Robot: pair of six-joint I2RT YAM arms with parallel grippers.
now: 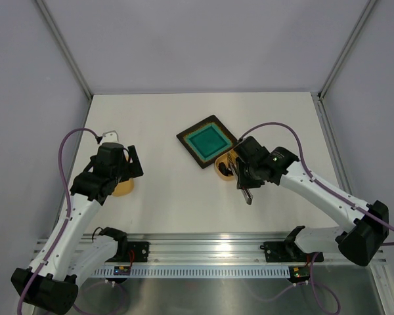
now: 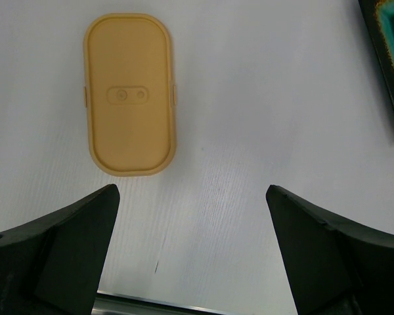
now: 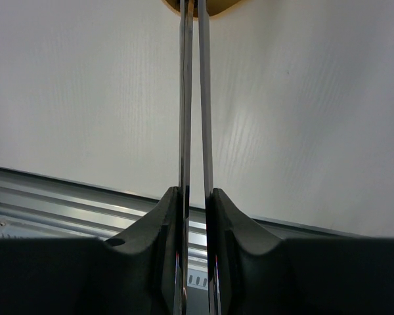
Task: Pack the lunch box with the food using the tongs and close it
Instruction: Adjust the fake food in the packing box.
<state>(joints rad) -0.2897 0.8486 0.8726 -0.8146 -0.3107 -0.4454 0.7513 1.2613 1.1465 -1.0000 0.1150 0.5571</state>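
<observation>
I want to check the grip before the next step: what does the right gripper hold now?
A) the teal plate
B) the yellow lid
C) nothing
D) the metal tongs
D: in the right wrist view, the two thin arms of the tongs are squeezed together in the right gripper.

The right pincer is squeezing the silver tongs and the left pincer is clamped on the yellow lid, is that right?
Not quite. The left pincer is open and holds nothing. The yellow lid lies apart from it, untouched, as the left wrist view shows. The right pincer is indeed squeezing the silver tongs.
</observation>
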